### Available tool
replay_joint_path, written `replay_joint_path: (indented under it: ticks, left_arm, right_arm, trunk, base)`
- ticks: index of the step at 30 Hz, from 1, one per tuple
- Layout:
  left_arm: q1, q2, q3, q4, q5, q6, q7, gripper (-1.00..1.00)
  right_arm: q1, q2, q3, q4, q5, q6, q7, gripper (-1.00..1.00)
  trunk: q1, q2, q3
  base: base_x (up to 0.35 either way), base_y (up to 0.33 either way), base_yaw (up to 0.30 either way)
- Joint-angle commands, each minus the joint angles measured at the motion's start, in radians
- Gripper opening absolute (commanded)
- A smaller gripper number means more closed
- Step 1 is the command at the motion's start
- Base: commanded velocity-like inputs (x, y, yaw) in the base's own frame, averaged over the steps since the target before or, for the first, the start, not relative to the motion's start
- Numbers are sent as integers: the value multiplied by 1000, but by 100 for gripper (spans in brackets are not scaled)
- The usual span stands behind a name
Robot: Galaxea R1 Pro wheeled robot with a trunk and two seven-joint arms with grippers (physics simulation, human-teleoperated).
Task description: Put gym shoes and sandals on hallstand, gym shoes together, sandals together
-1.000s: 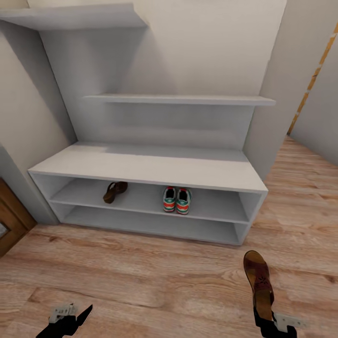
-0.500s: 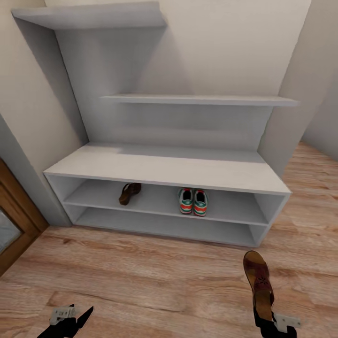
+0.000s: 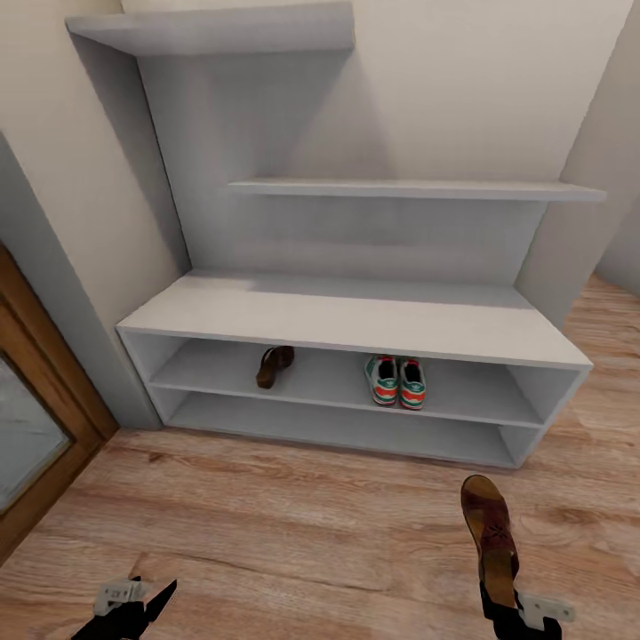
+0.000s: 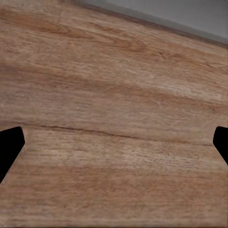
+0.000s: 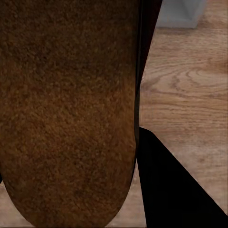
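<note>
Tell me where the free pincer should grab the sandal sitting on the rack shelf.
Probably the heel end of the shelved sandal, reached from the hallstand's open front. It lies tilted, heel toward the floor side, with the bench top close overhead blocking a top approach.

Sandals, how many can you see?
2. One sandal sits on the hallstand's upper open shelf, left of the gym shoes; the other sandal is in the right gripper.

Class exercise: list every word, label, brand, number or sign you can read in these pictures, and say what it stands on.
None can be read. The gym shoes, both sandals and the hallstand carry no legible text. The held sandal shows only a flower-like pattern, not writing.
</note>
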Motion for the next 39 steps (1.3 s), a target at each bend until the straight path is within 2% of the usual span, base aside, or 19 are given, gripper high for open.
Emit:
replay_joint_path:
  ticks: [1, 17, 24, 39]
  left_arm:
    - [-1, 0, 2, 2, 6, 0, -7, 100]
    - [0, -1, 0, 2, 6, 0, -7, 100]
    - [-1, -2, 1, 2, 7, 0, -7, 100]
    - [-1, -3, -1, 1, 7, 0, -7, 100]
  right_arm:
    - [-1, 0, -8, 1, -3, -3, 6, -100]
    - [-1, 1, -8, 1, -3, -3, 6, -100]
    - [-1, 1, -8, 0, -3, -3, 6, -100]
    - [-1, 0, -8, 0, -3, -3, 7, -100]
  trunk:
    - [0, 0, -1]
    - [0, 0, -1]
    - [0, 0, -1]
    - [0, 0, -1]
  base:
    - [0, 331, 0]
    - [-61, 330, 0]
    - [-34, 330, -147]
    - [-1, 330, -7]
